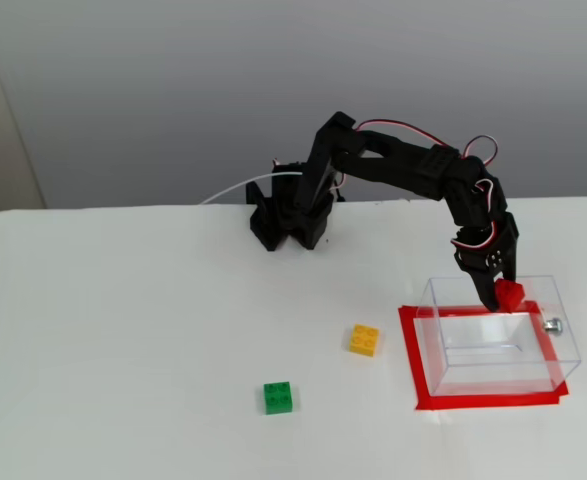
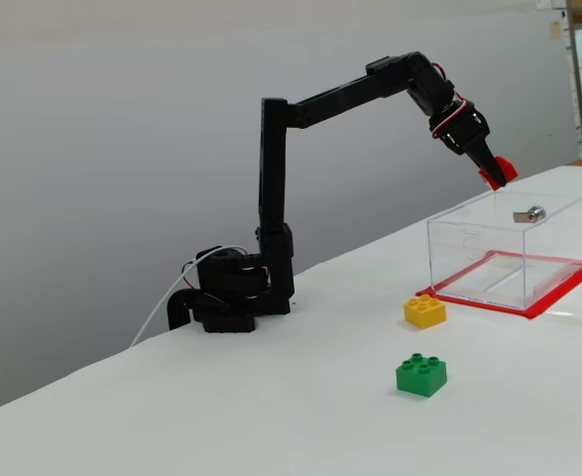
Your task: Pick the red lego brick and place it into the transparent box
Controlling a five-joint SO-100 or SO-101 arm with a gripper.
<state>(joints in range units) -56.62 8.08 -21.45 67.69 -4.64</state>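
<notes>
The red lego brick (image 1: 511, 294) (image 2: 499, 172) is held in my black gripper (image 1: 503, 291) (image 2: 496, 177), which is shut on it. The gripper hangs just above the open top of the transparent box (image 1: 443, 335) (image 2: 469, 238), near the box's back edge in both fixed views. The box is clear plastic with a small metal knob (image 1: 552, 325) (image 2: 533, 213) on one side. It stands inside a red tape outline (image 1: 413, 360) (image 2: 558, 297) on the white table. The brick is above the rim, not inside the box.
A yellow brick (image 1: 364, 340) (image 2: 424, 311) lies just left of the box. A green brick (image 1: 279, 397) (image 2: 421, 375) lies nearer the front. The arm's base (image 1: 291, 215) (image 2: 233, 293) stands at the table's back edge.
</notes>
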